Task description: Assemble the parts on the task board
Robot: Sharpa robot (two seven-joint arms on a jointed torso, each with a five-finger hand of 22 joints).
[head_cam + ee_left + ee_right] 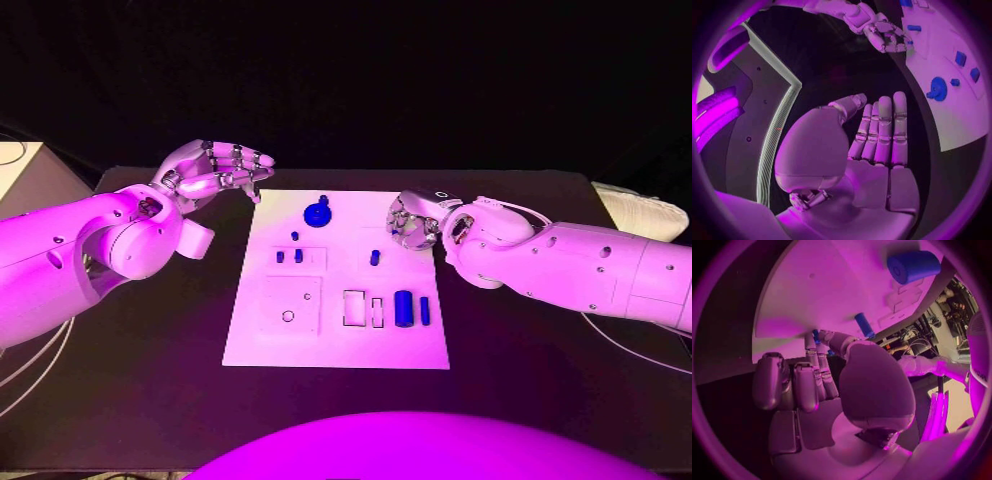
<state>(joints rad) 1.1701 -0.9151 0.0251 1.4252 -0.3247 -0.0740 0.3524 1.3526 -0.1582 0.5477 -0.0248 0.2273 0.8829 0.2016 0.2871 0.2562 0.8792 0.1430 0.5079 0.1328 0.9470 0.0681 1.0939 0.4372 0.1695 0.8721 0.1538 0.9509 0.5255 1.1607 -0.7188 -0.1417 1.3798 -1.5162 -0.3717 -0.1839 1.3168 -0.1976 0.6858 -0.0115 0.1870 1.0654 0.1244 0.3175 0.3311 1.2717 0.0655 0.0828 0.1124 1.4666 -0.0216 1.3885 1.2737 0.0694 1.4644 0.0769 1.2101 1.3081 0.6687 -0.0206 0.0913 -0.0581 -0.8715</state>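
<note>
Now the right hand (414, 222) pinches a small blue part (816, 336) at the board's (335, 335) right edge, mid-frame; left hand (216, 170) hovers part open, upper left.

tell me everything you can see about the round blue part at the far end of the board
The round blue part is a deep blue disc with a small knob or tab on its far side, plastic by its look. It sits on the white task board near the far edge, about midway across, apart from the smaller blue pieces. The left wrist view shows it too, a hole at its centre. Neither robot hand touches it.
</note>
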